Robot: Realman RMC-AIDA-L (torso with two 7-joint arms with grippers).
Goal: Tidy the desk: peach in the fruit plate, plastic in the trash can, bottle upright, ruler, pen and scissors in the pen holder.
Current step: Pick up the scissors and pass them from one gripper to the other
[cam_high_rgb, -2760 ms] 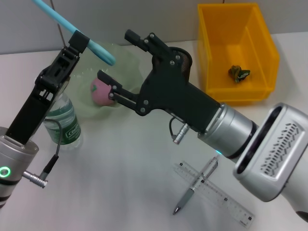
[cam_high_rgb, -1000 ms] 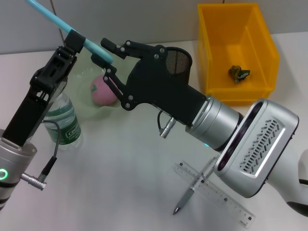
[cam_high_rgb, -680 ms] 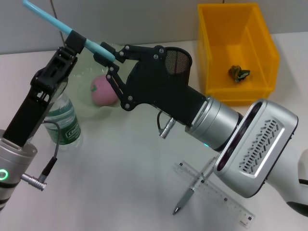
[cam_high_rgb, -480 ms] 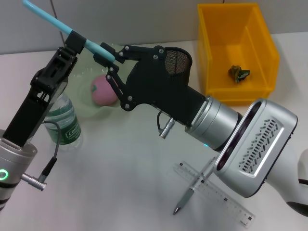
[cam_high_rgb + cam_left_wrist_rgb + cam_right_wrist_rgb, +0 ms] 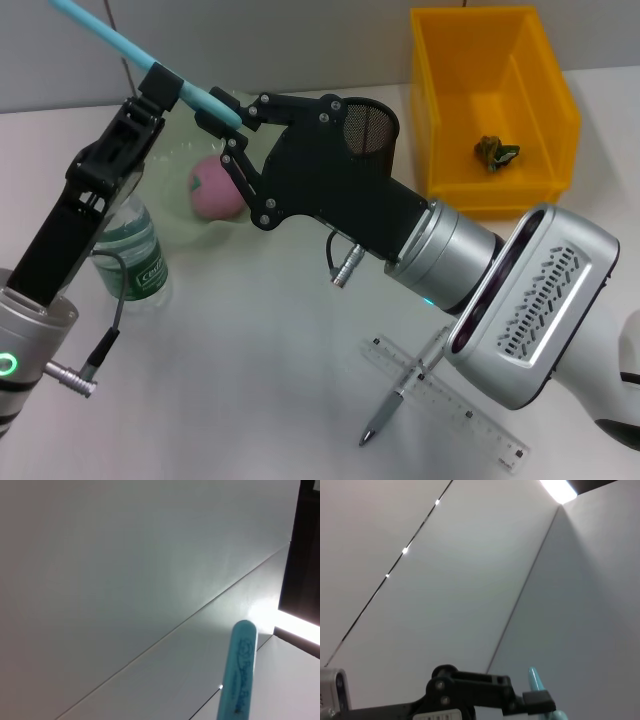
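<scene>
Handover in mid-air, upper left of the head view. The left gripper (image 5: 163, 85) is clamped on the light-blue scissors (image 5: 110, 38), held closed like a rod that slants from 10 o'clock down toward 4 o'clock. The right gripper (image 5: 222, 118) has its fingers pinched on the lower tip of that same rod, just below the left gripper's hold, so both arms grip one object at once. Below them sit the pale green fruit plate (image 5: 265, 112) with the peach (image 5: 213, 189) already in it, and the water bottle (image 5: 130, 250) upright at roughly 9 o'clock of the plate. The black mesh pen holder (image 5: 368, 124) stands behind the right arm, mostly hidden by it. The ruler (image 5: 470, 412) and pen (image 5: 402, 393) lie crossed on the tabletop at 5 o'clock; the yellow trash can (image 5: 545, 115) at 1 o'clock holds a crumpled plastic scrap (image 5: 496, 150). Risks, as judged: the right gripper's hold is only on the very tip, so if the left lets go the scissors may pivot or slip and drop onto the plate or the bottle. If either arm moves before the other releases, the scissors get twisted or pulled between them. The pen holder's mouth is narrow, and a skewed scissors could catch its rim and tip it.
</scene>
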